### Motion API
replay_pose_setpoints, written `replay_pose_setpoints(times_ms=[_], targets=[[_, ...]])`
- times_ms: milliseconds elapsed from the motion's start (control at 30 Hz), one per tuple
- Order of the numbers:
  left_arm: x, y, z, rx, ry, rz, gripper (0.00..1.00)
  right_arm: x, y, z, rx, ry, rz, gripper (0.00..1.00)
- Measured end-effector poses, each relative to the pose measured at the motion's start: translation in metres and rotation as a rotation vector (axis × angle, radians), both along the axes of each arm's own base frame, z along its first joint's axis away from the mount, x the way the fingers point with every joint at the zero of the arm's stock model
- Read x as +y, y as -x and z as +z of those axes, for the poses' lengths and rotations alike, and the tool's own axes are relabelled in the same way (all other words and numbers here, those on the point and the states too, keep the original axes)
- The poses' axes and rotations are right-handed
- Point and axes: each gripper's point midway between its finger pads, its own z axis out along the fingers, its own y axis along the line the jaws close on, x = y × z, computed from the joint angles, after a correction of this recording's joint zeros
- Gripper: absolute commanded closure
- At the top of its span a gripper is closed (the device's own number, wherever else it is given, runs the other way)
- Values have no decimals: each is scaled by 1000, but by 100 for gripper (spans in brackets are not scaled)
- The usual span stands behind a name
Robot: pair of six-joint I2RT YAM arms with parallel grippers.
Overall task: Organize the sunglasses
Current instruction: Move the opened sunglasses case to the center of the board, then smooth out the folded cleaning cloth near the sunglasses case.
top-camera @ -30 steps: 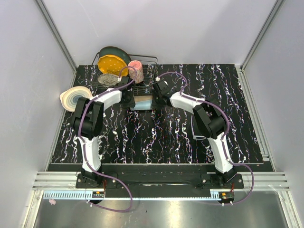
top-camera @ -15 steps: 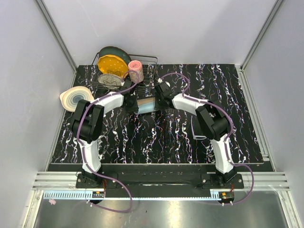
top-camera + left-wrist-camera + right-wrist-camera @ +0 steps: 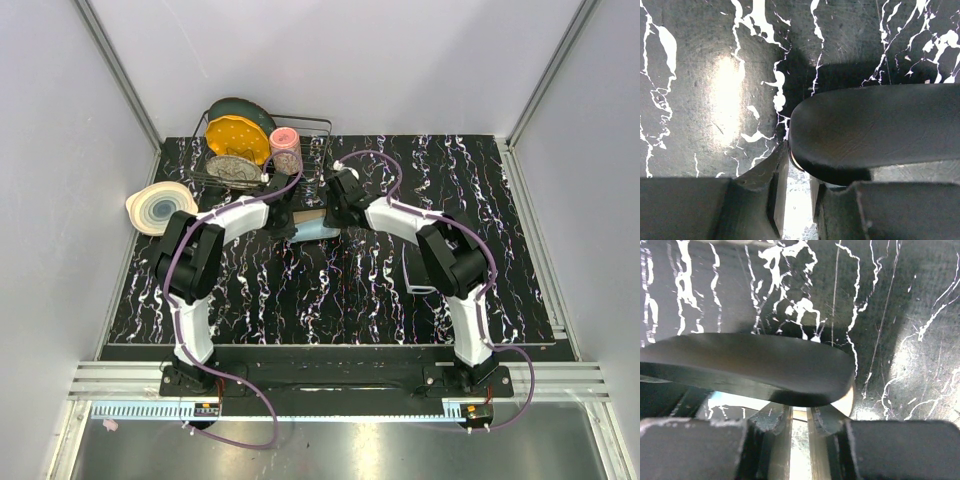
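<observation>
Risk: dark rounded glasses case [image 3: 875, 130] spans both pincers. Uneven squeeze from either end could skew it, slide it across surface [image 3: 715, 90], or trap a slim arm at rim.
Sunglasses: unseen in any view. Judged inside case, upper centre of overhead frame.
Left pincer [image 3: 799, 195]: jaws nearly together, narrow slit, tips under case end. Clamped or not, cannot tell.
Right pincer [image 3: 800, 422]: likewise narrow slit beneath case. Grip cannot tell.

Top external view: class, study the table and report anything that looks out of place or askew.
The light-blue cloth is inside the open black case. A white-edged, angular object seems to lie apart from it, beside the right arm, not in the case.
</observation>
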Motion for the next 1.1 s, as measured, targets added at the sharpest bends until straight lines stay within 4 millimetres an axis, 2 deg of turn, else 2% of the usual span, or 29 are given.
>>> replay_pose_setpoints(times_ms=[167,367,633,933,1100], targets=[[-3,2,0,-8,-20,1,77,7,-7,20,-49,-43,10,79],[-2,2,0,-9,-24,7,77,10,-4,20,-41,-54,22,79],[-2,2,0,-10,-28,9,73,9,-2,10,-20,-45,26,82],[-4,4,2,-14,-36,4,71,-5,7,-12,25,16,2,84],[-2,10,7,-18,-42,2,71,-8,7,-15,26,32,-12,85]])
